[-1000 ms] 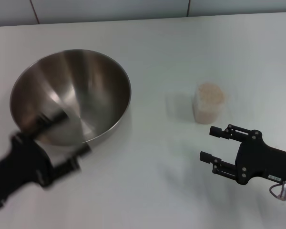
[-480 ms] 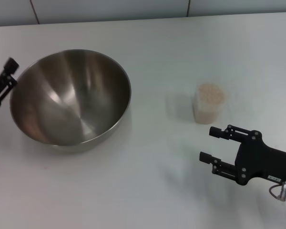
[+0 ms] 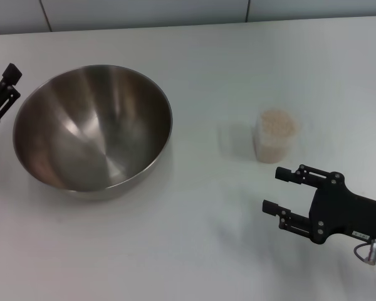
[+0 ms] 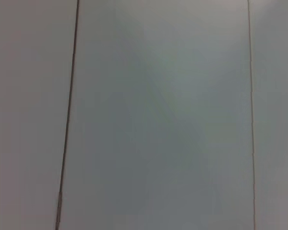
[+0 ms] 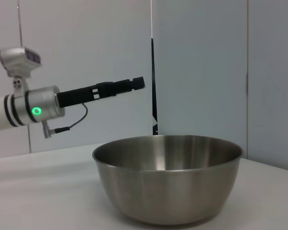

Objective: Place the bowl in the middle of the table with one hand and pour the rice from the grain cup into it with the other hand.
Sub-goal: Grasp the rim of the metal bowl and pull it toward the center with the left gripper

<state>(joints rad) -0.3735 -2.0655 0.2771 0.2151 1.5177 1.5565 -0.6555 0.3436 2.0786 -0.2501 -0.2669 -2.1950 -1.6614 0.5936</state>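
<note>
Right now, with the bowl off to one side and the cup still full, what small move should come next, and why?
Probably the left gripper should drop to the bowl's rim and take hold. The bowl sits on the left part of the table, not the middle, and that gripper hangs raised beside it holding nothing. The right gripper waits open near the grain cup, the rice unpoured.

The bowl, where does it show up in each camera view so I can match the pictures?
Head view: the bowl sits on the table's left side, empty and upright.
Left wrist view: not in it; only plain pale panels show.
Right wrist view: bowl seen side-on, low and centre.
Shared landmark: the left gripper beside the bowl's rim, raised above it in the right wrist view.
</note>
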